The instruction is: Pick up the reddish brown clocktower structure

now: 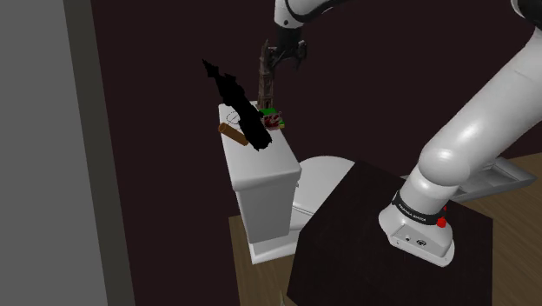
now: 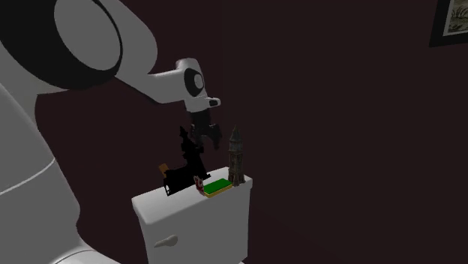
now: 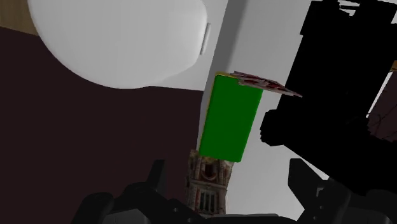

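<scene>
Tower is what I want, the thin reddish brown clocktower [image 2: 236,156]. It stands upright on the white toilet tank [image 1: 261,169], at the far end of the tank top in the shoulder view. A flat green box [image 3: 229,118] lies just beside its foot. A big black spiky thing [image 1: 239,103] sits on the tank too, on the second exterior view's left of the tower. A small brown stick [image 1: 231,132] lies next to that.

My claw [image 3: 226,164] is up by the top of the tower. It is wide open and grips nothing. In the wrist view I look down along the tower. Its top is not between my two fingers [image 3: 156,178] yet, and they do not touch it.

I think my job now is to line up with it, go down and squeeze. The tower looks closer to one finger than to the other, so I would slide over a little to put it in the middle. Then I would go straight down, slowly. The tower is tall and thin, so I think one bump could tip it over. I would go past the pointy top and close on the thicker part below. The black spiky thing is near my other finger, so I must not knock it. I would lift straight up, so the foot does not catch the green box.
</scene>
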Controlling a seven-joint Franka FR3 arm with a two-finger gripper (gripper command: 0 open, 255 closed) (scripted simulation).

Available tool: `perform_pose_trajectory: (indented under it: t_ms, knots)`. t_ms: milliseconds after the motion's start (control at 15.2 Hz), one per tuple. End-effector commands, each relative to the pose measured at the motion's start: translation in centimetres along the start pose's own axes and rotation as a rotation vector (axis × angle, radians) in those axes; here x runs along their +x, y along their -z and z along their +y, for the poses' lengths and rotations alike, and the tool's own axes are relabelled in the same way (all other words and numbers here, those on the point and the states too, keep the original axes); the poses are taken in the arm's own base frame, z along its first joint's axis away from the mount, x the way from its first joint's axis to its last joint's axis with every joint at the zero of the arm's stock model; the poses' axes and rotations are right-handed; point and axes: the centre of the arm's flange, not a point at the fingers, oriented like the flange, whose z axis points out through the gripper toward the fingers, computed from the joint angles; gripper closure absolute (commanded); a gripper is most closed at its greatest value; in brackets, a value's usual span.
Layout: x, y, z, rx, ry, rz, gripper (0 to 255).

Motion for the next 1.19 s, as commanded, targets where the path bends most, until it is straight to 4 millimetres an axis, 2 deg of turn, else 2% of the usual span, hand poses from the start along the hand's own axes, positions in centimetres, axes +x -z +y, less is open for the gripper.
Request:
perform_pose_trajectory:
  t_ms: [0,660,1122]
  knots:
    - [2.3,-0.6,-0.5,-0.026,-0.059,0.031,0]
    - [13.2,-1.2,-0.6,-0.154,-0.330,0.166,0]
    - [12.5,-4.8,-0.9,-0.154,-0.330,0.166,0]
